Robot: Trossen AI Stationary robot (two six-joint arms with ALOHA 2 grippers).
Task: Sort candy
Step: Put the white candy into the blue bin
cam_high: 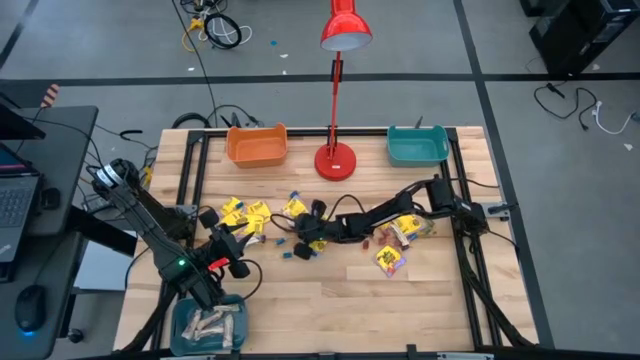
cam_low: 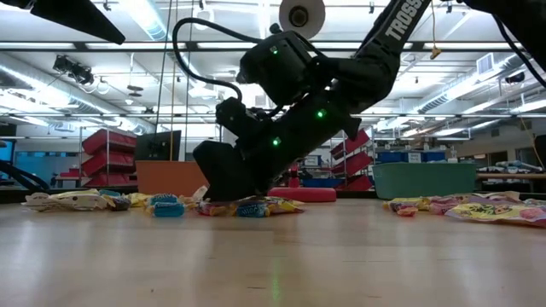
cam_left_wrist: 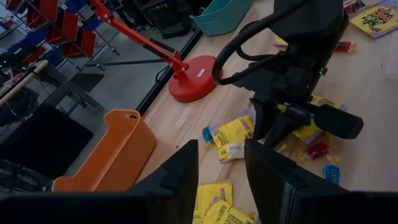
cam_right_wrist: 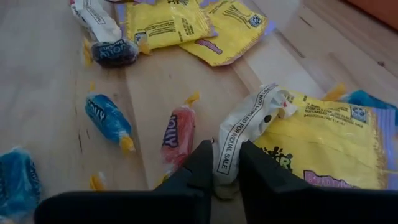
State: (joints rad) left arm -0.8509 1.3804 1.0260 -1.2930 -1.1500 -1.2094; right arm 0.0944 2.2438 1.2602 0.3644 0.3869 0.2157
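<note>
Candy lies scattered across the middle of the table: yellow packets (cam_high: pixel 245 212), blue pieces (cam_right_wrist: pixel 107 119), a red piece (cam_right_wrist: pixel 178 137), and a second heap (cam_high: pixel 395 245) farther right. My right gripper (cam_high: pixel 305 237) reaches in from the right, is down at the table top (cam_low: pixel 223 198) and is closing on a white-wrapped candy beside a yellow packet (cam_right_wrist: pixel 323 146). My left gripper (cam_high: pixel 240 242) hovers open (cam_left_wrist: pixel 221 180) to the left of the pile, above yellow packets (cam_left_wrist: pixel 214 202), holding nothing. My right gripper has the white candy with a printed wrapper between its two fingers (cam_right_wrist: pixel 199 171). The fingers come from above, slanting down. The yellow packet beside the white candy lies flat on the table.
An orange bin (cam_high: pixel 257 145) and a teal bin (cam_high: pixel 417 145) stand at the far edge, with a red lamp's base (cam_high: pixel 335 160) between them. A teal tray (cam_high: pixel 185 325) holding beige bars sits at the near left corner. Bare wood lies along the near edge.
</note>
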